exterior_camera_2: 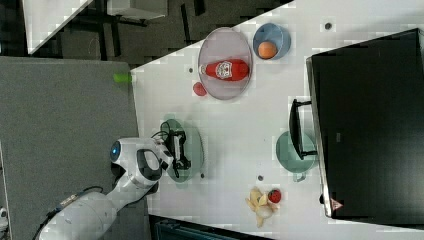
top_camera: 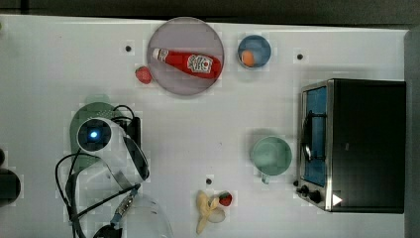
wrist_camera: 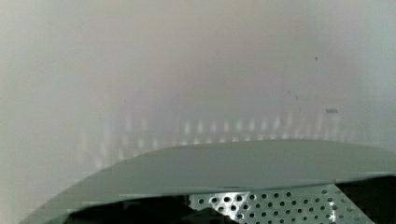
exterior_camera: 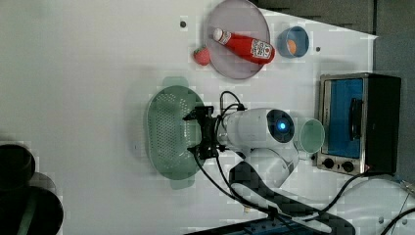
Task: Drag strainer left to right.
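Note:
The strainer (exterior_camera: 166, 132) is a pale mint-green oval colander dotted with small holes, lying on the white table. In the top view the strainer (top_camera: 79, 126) sits at the top view's left, mostly covered by my arm. My gripper (exterior_camera: 192, 132) hangs over the strainer's rim on the left view's right side, open, one finger (exterior_camera: 193, 116) and the other spread apart with nothing between them. In the right view the gripper (exterior_camera_2: 181, 148) is above the strainer (exterior_camera_2: 196, 150). The wrist view looks down at the strainer's wide rim (wrist_camera: 233, 168) and perforated inside.
A grey-lilac plate (top_camera: 198, 32) holding a ketchup bottle (top_camera: 190, 62) is at the back, a strawberry (top_camera: 143, 74) beside it. A blue bowl (top_camera: 265, 45), a mint mug (top_camera: 270, 154) and a toaster oven (top_camera: 366, 144) stand on the top view's right. A banana (top_camera: 207, 208) lies near the front.

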You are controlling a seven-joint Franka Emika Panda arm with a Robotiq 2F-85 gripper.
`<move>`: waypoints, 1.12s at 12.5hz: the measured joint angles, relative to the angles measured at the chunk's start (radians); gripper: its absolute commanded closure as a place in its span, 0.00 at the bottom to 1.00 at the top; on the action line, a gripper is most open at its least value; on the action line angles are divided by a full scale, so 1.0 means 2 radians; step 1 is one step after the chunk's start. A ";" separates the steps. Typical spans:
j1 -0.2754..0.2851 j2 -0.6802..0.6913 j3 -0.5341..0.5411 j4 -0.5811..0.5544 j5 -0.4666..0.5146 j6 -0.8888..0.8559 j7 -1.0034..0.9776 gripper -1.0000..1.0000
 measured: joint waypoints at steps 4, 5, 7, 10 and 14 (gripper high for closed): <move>-0.011 -0.012 -0.004 -0.007 0.000 -0.009 0.001 0.00; -0.010 -0.025 -0.012 -0.013 -0.003 -0.014 0.001 0.00; -0.006 -0.048 -0.028 -0.027 0.003 -0.009 -0.003 0.00; -0.009 -0.063 -0.056 -0.047 0.002 -0.008 -0.008 0.00; -0.015 -0.067 -0.102 -0.064 -0.013 -0.014 -0.036 0.00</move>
